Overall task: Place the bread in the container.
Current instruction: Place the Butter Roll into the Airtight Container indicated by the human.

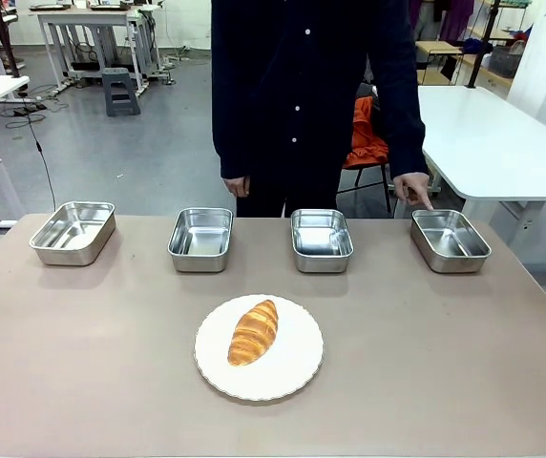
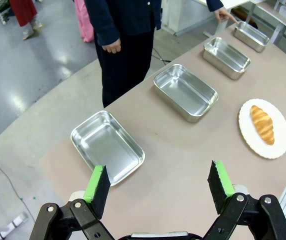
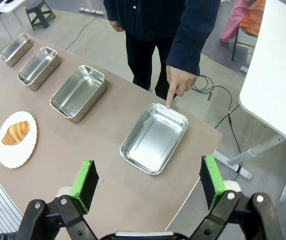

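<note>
White plate [image 1: 294, 370] on table [image 1: 445, 363]; orange chair [image 1: 367, 141], perhaps.

Black jaws with green, perhaps rubber, pads [image 2: 98, 184]

The person [image 1: 302, 95] is cut off at the shoulders by the front view's top edge, and the lower legs are hidden behind the far edge of the table [image 1: 445, 363]. The table's near corners fall outside that picture. Whether the fingertip of the pointing hand [image 3: 177, 82] touches the rim of the container [image 3: 154, 137] by the table's far right corner cannot be told. The left gripper [image 2: 159, 175] and right gripper [image 3: 147, 172] are cut off below their finger joints by the bottom edges of their wrist views
</note>
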Tool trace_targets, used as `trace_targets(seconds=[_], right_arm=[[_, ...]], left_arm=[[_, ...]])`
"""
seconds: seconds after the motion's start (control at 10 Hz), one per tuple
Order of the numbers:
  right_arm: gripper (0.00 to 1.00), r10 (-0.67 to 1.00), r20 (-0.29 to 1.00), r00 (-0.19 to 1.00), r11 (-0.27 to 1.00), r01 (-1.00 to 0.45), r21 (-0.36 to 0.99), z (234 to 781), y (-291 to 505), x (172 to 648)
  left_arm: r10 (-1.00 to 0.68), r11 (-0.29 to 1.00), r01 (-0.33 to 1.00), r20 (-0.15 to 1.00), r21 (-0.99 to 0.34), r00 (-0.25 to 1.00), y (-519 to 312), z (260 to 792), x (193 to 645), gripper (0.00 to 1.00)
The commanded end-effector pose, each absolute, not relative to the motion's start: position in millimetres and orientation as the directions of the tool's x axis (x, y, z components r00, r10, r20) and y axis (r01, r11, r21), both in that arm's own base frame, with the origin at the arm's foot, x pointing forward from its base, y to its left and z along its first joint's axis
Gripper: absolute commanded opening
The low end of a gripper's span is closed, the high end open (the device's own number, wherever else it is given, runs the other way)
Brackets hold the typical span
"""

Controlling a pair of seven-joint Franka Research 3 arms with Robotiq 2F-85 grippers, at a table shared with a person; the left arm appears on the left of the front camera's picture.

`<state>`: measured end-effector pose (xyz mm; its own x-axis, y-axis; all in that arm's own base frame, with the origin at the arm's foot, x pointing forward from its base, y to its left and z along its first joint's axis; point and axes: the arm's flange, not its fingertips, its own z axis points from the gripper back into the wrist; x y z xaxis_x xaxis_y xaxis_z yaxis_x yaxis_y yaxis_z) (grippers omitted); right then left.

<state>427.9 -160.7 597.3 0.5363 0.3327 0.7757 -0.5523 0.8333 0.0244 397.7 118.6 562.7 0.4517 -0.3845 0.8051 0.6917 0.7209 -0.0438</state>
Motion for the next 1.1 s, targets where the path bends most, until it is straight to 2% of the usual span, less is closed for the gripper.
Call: trace_targets(seconds=[0.0,1.0], right_arm=[[1.0,0.324,0.786,0.526,0.828,-0.56,0.033,596.2,-160.6,427.8],[1.0,0.324,0.786,0.526,0.828,-0.56,0.033,596.2,-160.6,427.8]], left_arm=[[-0.385,0.721,0.692,0.807,-0.04,0.448,118.7,563.4,396.8,1.0],[-0.385,0.721,0.692,0.807,-0.04,0.448,118.7,563.4,396.8,1.0]])
